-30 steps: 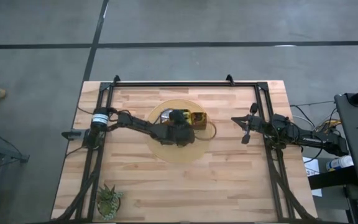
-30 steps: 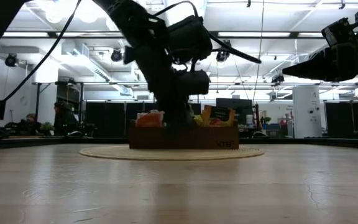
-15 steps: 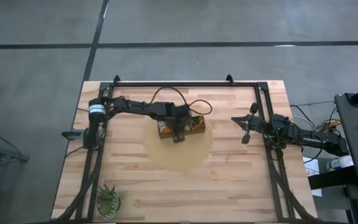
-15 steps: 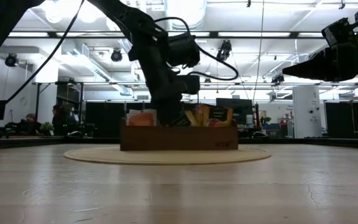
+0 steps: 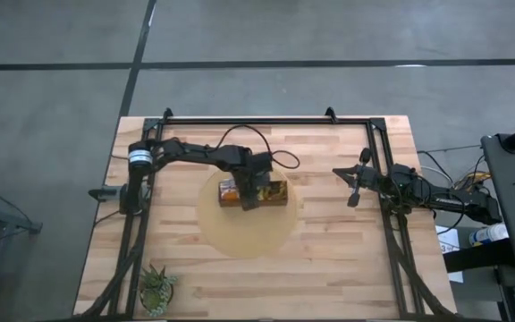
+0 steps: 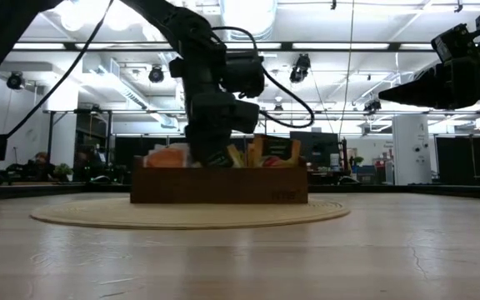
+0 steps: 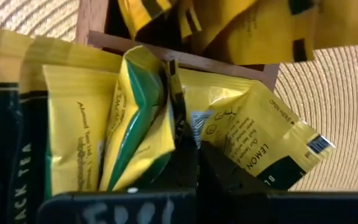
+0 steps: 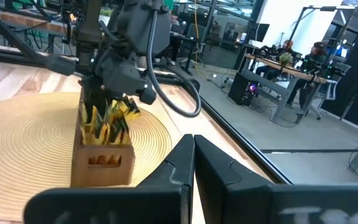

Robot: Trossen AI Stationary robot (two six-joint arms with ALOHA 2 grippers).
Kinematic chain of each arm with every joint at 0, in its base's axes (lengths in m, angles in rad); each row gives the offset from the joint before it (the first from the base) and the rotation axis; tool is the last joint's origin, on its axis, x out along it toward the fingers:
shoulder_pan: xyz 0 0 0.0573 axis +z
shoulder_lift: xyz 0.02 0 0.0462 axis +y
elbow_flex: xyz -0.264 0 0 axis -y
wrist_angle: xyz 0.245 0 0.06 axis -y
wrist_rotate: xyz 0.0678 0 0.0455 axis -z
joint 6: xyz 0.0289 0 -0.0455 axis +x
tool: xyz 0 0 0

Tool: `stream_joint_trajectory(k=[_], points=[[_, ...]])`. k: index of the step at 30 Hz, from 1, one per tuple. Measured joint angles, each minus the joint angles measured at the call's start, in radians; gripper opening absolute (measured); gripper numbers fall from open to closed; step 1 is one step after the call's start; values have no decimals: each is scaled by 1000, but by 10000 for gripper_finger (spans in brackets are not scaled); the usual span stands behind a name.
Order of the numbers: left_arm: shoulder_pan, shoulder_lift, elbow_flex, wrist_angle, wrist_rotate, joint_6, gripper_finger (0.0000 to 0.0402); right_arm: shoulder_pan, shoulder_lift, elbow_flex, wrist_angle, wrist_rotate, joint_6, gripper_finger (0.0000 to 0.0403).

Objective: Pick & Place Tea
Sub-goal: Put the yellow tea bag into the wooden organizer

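The left gripper [image 5: 249, 190], jaws closed, is down among the tea sachets [image 7: 135, 118] in the brown box [image 5: 256, 190] mid-table; whether it grips one I cannot tell; placing seems underway, right gripper [image 5: 354, 190] shut, idle near the right edge.

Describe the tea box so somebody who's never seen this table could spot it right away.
Find the round woven mat in the middle of the wooden table. At its far edge sits a long dark-brown wooden box stuffed with yellow and orange tea sachets, with the left claw shut down in it. Nothing else there is boxy.
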Motion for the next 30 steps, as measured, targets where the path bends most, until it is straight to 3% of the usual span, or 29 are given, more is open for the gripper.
stream_joint_trajectory(k=[6,10,14,21,24,30], points=[[-3,2,130,-143,-62,-5,0,0,0,0,0,0,0,9],[-19,8,197,-157,-159,3,0,0,0,0,0,0,0,9],[-31,8,195,-151,-250,28,0,0,0,0,0,0,0,9],[-34,10,179,-148,-264,45,3,0,0,0,0,0,0,9],[-38,9,183,-153,-269,76,24,0,0,0,0,0,0,9],[-40,9,213,-190,-290,83,104,0,0,0,0,0,0,9]])
